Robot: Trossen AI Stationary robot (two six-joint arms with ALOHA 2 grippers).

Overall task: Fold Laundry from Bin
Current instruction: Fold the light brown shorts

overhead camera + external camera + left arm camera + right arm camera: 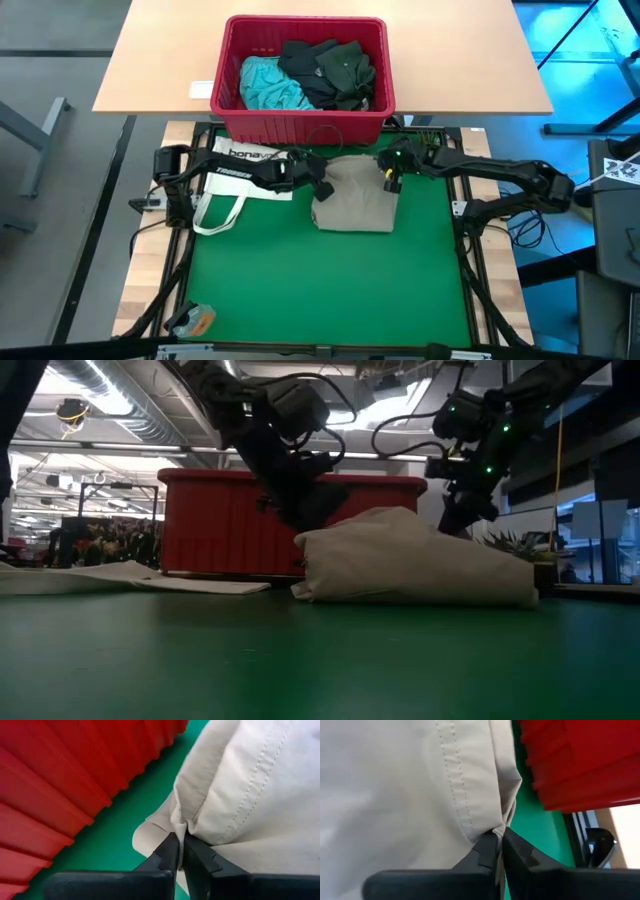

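A khaki-tan garment [352, 198] lies in a low heap on the green mat [330, 290], just in front of the red bin [300, 125]. The bin holds a turquoise garment [268, 85] and dark garments [335, 70]. My left gripper [322, 187] is shut on the khaki garment's far left corner. My right gripper [390, 180] is shut on its far right corner. In the low view the heap [420, 565] rests on the mat, with both arms coming down behind it. My left gripper pinches a gathered fold at the khaki garment's far left edge [186, 824] between its two fingertips. It slants down from the table's left. The garment rests on the mat, slack. My right gripper pinches a bunched edge of the khaki garment beside a stitched seam [504, 824], at its far right corner, between its two fingertips. It slants down from the table's right. The cloth lies on the mat below it.
A white tote bag [240, 170] with printed letters lies flat on the mat's far left, its handles [215, 215] toward the near side. The bin's ribbed red wall [75, 785] stands close behind both grippers. A small orange object [197, 320] sits at the near left corner.
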